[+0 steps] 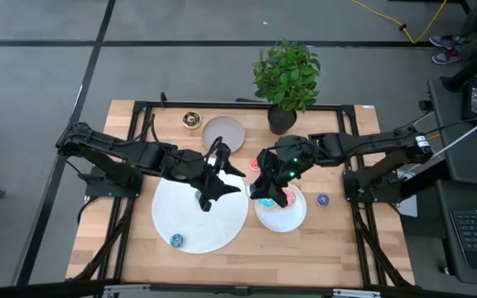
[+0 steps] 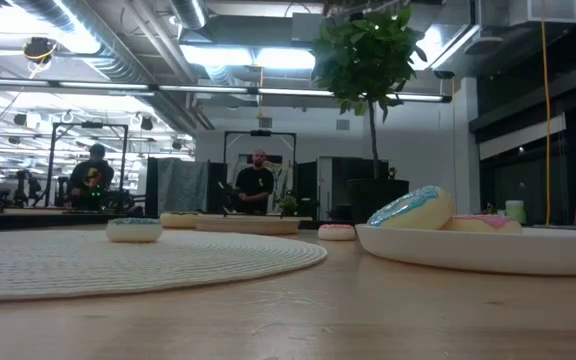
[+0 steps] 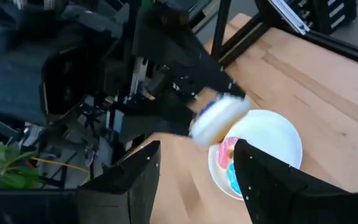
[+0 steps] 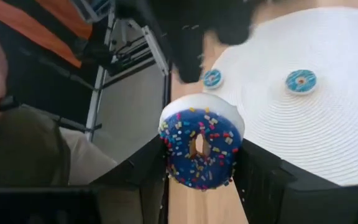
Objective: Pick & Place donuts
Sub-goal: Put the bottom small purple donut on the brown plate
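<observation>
Blue-iced donut sits clenched between the right pincer fingers; left pincer released, empty.

The big toy donut with dark blue icing is speckled all over with sprinkles in red, yellow, white and light blue, and its underside is plain white. It sits between the black fingers of the right claw. On the small round white plate there's a pink-iced donut and a light-blue-iced one with a cream-coloured base. The large white woven disc has a fine ribbed ring pattern, with a tiny teal-iced donut at about 7 o'clock on it. The light wood plank worktop shows pale grain stripes. Grey round plate at 12 o'clock, next to the green leafy plant in a black pot.
</observation>
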Tool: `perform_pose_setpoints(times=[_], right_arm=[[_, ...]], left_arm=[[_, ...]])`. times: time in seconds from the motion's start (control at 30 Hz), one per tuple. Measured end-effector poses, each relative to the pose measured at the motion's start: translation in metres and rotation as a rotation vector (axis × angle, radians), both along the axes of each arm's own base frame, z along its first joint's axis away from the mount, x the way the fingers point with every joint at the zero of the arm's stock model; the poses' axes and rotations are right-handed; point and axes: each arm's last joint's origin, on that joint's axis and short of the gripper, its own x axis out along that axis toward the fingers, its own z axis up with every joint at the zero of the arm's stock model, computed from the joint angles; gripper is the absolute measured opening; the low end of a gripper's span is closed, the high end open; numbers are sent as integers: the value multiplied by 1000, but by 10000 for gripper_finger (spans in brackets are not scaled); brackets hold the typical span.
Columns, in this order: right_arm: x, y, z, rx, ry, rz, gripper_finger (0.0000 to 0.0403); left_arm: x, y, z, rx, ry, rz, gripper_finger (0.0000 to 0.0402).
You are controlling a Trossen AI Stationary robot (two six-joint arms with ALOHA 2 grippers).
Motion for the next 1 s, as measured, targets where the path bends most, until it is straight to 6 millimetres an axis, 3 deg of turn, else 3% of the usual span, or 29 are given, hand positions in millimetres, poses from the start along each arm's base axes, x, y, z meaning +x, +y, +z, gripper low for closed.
perform_pose_setpoints(times=[1.0], right_arm=[[3,-6,2,43,-20,-11,170]], left_arm=[[22,-1,-15,54,1,-84,196]])
